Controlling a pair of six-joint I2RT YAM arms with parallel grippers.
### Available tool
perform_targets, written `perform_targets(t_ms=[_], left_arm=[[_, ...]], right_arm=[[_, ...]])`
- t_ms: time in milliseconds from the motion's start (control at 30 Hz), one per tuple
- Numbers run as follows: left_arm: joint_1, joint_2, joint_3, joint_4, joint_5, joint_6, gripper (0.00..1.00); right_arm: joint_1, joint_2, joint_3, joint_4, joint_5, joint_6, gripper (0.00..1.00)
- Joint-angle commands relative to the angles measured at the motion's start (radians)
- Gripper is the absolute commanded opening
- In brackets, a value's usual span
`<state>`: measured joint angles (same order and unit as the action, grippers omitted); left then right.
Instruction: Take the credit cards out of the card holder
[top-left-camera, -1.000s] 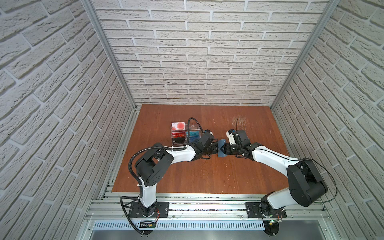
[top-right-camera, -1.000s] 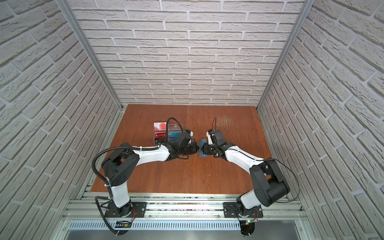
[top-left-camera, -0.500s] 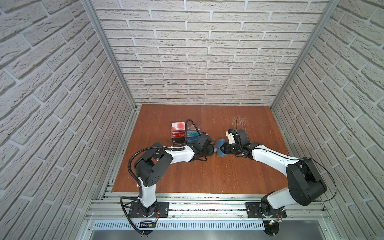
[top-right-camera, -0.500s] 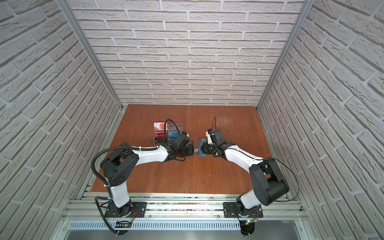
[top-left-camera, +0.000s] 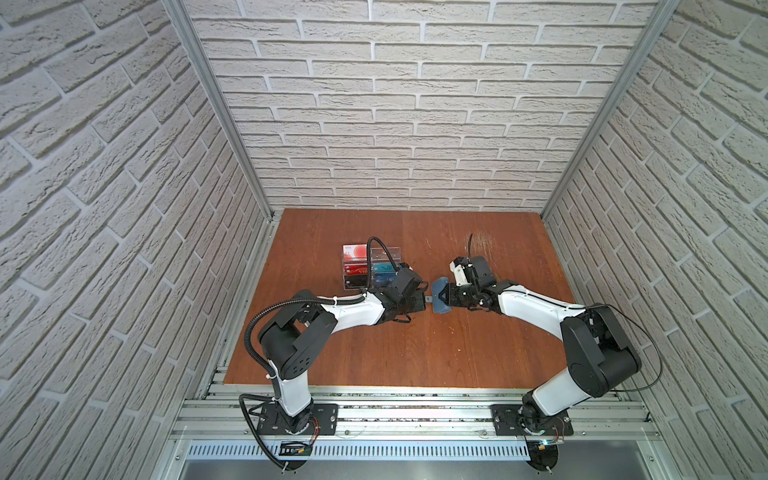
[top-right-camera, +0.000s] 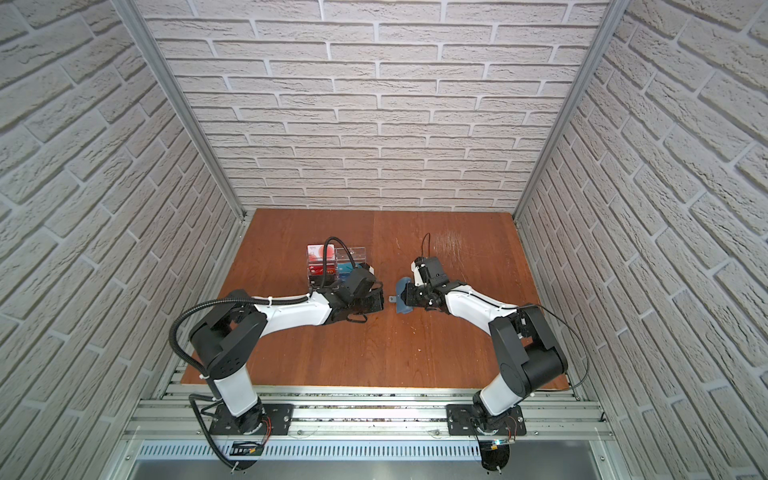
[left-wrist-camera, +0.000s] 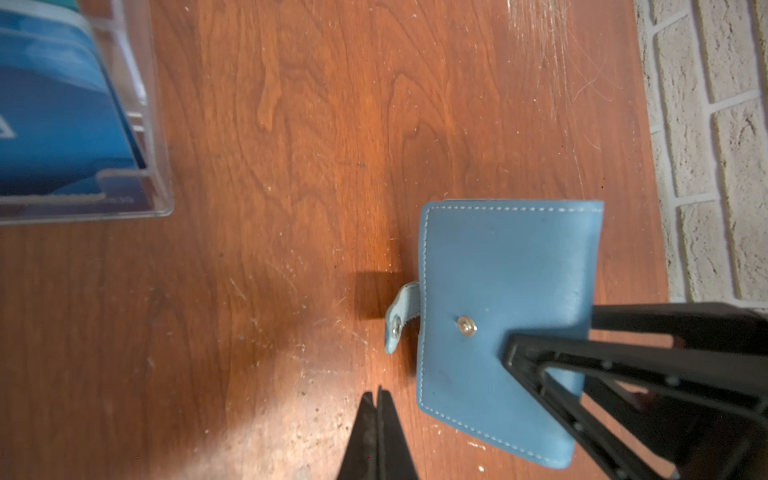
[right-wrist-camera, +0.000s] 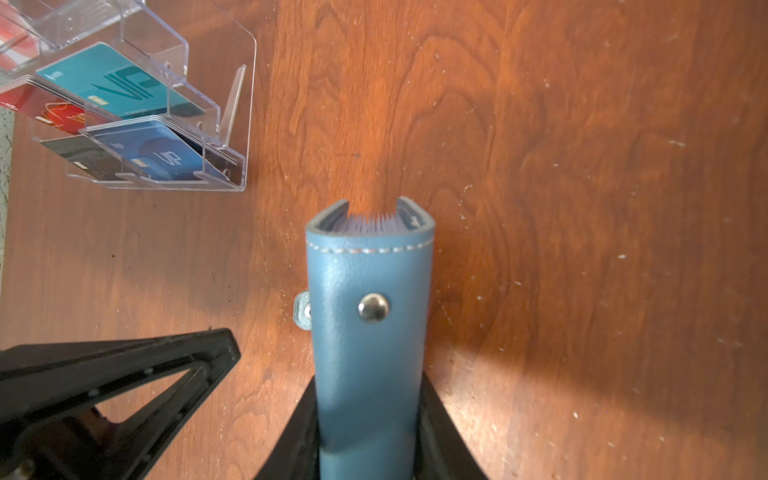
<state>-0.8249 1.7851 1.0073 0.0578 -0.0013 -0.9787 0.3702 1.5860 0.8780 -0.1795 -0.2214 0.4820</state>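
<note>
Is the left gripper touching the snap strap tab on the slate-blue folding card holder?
Apart. The left wrist view shows bare wooden table between the shut left gripper and the snap strap tab of the card holder.

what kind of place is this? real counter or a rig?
Probably a staged robot test cell, not a real room: left arm and right arm bolted to an aluminium rail, brick-print wall panels in metal framing, a wood-look table holding a clear card rack.

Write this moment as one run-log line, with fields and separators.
right gripper: shut on card holder | left gripper: shut, empty, near holder, not touching | snap strap: undone | holder: folded closed
</note>
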Motion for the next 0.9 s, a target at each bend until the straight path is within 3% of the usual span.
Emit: perform_targets(t_ms=[0, 100, 200, 233, 500, 867], left_arm=[[0.006, -0.027, -0.016, 0.021, -0.017, 0.009, 0.0], [0.006, -0.018, -0.008, 0.027, -0.015, 0.008, 0.0], [0.006, -0.004, 0.005, 0.029, -0.014, 0.007, 0.2], [0.007, 0.001, 0.009, 0.028, -0.014, 0.006, 0.21], [0.012, 0.044, 0.029, 0.037, -0.01, 0.0, 0.28], [0.023, 0.092, 0.045, 0.079, -0.001, -0.008, 0.29]], right_arm=[[0.0, 0.006, 0.02, 0.043, -0.031, 0.003, 0.07], [-0.001, 0.001, 0.015, 0.061, -0.062, 0.006, 0.07], [0.0, -0.003, 0.014, 0.063, -0.069, 0.006, 0.07], [0.0, -0.003, 0.014, 0.061, -0.07, 0.006, 0.07], [0.0, -0.005, 0.016, 0.064, -0.088, 0.009, 0.07], [0.0, -0.007, 0.013, 0.076, -0.115, 0.016, 0.07]])
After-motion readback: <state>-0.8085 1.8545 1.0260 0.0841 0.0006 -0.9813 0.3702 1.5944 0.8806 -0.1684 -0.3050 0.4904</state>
